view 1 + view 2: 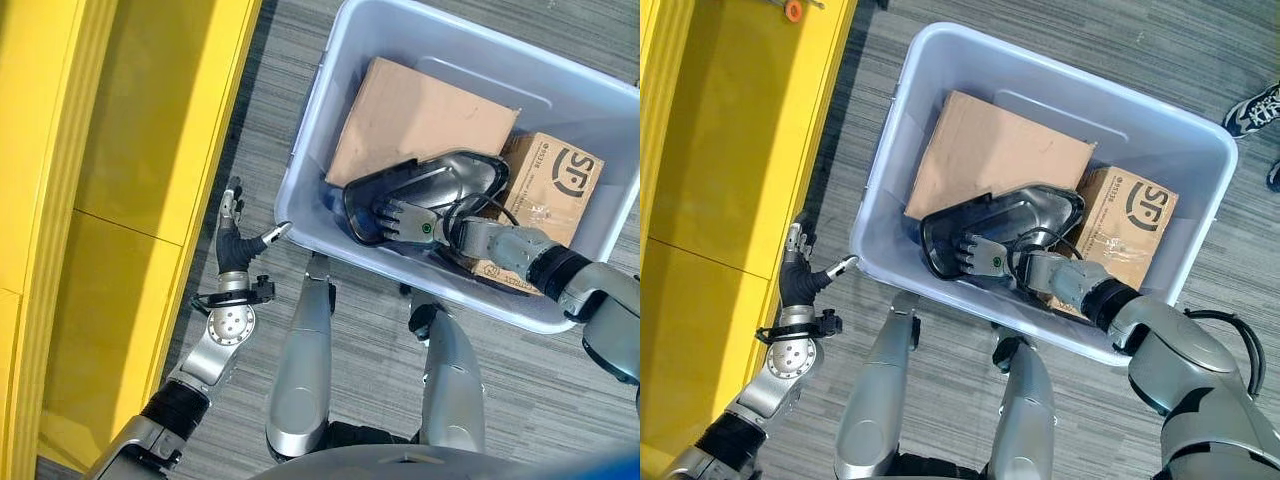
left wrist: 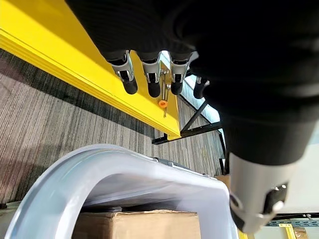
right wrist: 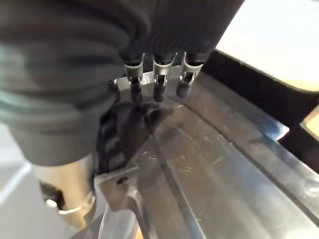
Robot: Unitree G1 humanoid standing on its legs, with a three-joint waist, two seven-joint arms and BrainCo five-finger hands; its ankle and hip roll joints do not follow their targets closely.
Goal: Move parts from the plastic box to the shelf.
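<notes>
Pickup appears to be the step in hand: the right hand [image 1: 402, 219] is reaching from the lower right of the frame into the plastic box [image 1: 310, 120] and lying on the part [image 1: 455, 175], a dark glossy moulded shell sitting at the middle of the box. In the right wrist view its fingers [image 3: 158, 89] are resting nearly straight and close together on the part's smooth grey inner face, not curling round any edge, so I judge the grasp not yet made. The next move is likely calling for the fingers and thumb to close over the raised rim, then a lift clear of the box wall and a carry toward the shelf [image 1: 120, 150], the yellow surface running down the left of the frame.

The part is looking hard and shiny, teardrop-shaped, with a black rim and shallow ribs. It is leaning over a closed cardboard carton [image 1: 400, 110], matt brown and creased, and beside a taped cardboard carton [image 1: 555, 185] at the right of the box. The box is pale translucent plastic with rounded corners, standing on grey striped carpet [image 1: 290, 50].

The left hand [image 1: 236, 240] is hovering spread and empty between shelf and box, at lower left.
</notes>
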